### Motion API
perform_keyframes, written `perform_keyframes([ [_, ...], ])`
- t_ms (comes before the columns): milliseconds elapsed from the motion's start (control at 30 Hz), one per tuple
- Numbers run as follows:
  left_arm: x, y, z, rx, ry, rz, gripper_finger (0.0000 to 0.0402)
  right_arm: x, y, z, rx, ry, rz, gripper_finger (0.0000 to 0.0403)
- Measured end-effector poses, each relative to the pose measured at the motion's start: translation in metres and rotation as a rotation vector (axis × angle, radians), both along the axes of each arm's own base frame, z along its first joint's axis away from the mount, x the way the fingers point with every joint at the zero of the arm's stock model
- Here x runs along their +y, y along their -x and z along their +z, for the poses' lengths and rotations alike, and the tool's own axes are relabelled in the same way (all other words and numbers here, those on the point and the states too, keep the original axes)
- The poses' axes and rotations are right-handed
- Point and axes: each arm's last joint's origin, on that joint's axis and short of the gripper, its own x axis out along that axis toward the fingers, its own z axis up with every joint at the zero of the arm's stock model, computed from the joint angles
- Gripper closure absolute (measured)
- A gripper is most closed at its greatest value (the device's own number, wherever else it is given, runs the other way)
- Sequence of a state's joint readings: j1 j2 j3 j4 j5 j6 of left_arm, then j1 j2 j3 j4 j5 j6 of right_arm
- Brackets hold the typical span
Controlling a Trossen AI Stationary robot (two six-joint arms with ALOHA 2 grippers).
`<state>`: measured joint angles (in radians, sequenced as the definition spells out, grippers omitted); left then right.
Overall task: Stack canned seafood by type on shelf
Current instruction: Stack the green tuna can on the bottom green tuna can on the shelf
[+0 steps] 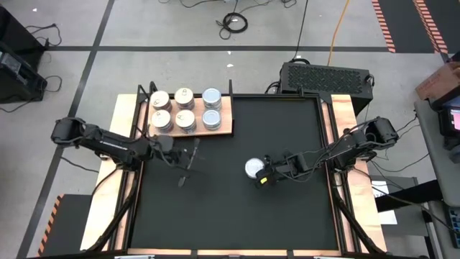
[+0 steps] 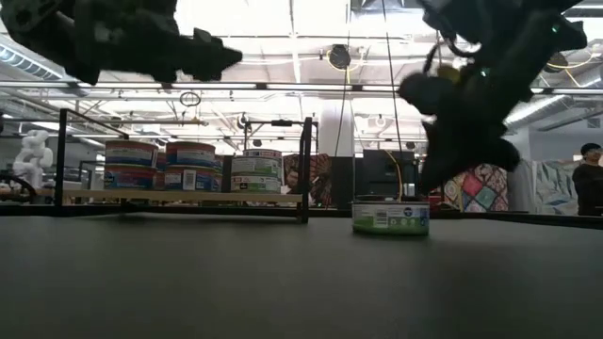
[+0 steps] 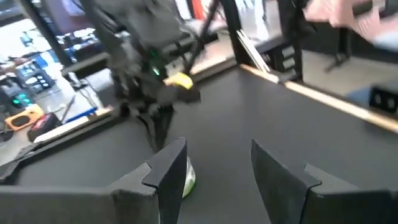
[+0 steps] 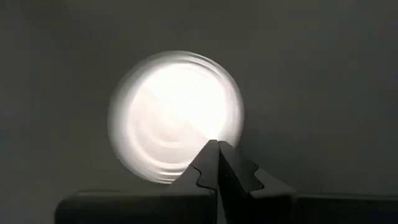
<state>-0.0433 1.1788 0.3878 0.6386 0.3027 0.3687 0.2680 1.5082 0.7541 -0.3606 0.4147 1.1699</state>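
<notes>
Several canned seafood tins [image 1: 184,109] stand on the wooden shelf [image 1: 228,115] at the table's far left. One white-topped, green-labelled tin [image 1: 253,167] stands alone on the black mat, right of centre. My right gripper [image 4: 216,163] is shut and slants down over this tin's top [image 4: 177,115], near its rim. My left gripper [image 3: 217,180] is open and nearly level above the mat, left of the lone tin [image 3: 189,177] and pointing toward it, with nothing between its fingers. My right gripper's shut fingertips [image 4: 211,155] lie over the lone tin's top near its rim, coming from above and from the table's right. Whether they touch the tin or hang just above it, I cannot tell. The tin stands upright on the mat [image 2: 390,216].
A black metal frame [image 2: 306,169] stands at the shelf's corners. A black box [image 1: 327,75] sits beyond the table's far edge. A person [image 2: 589,179] shows far off at the right. Bare black mat [image 1: 237,216] lies toward the near edge.
</notes>
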Motion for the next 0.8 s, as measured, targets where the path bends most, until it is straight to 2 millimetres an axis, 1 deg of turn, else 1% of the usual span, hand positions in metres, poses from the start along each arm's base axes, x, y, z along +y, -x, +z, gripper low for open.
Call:
perform_keyframes([
  [100, -0.004, -0.007, -0.013, 0.025, -0.057, -0.023, 0.0222, 0.003, -0.008, 0.008, -0.052, 0.024, 0.06, 0.0403],
  [200, -0.006, -0.015, -0.023, 0.038, -0.082, -0.032, 0.0222, 0.003, -0.011, 0.013, -0.056, 0.035, 0.073, 0.0403],
  [467, -0.016, -0.044, -0.036, 0.1, -0.091, -0.048, 0.0222, 0.002, -0.004, 0.009, 0.023, 0.029, 0.039, 0.0403],
  [633, -0.02, -0.057, -0.044, 0.131, -0.097, -0.051, 0.0222, 0.0, 0.002, 0.006, 0.078, 0.029, 0.001, 0.0403],
  [800, -0.025, -0.07, -0.044, 0.129, -0.098, -0.063, 0.0222, 0.004, 0.002, -0.002, 0.11, 0.032, -0.006, 0.0403],
])
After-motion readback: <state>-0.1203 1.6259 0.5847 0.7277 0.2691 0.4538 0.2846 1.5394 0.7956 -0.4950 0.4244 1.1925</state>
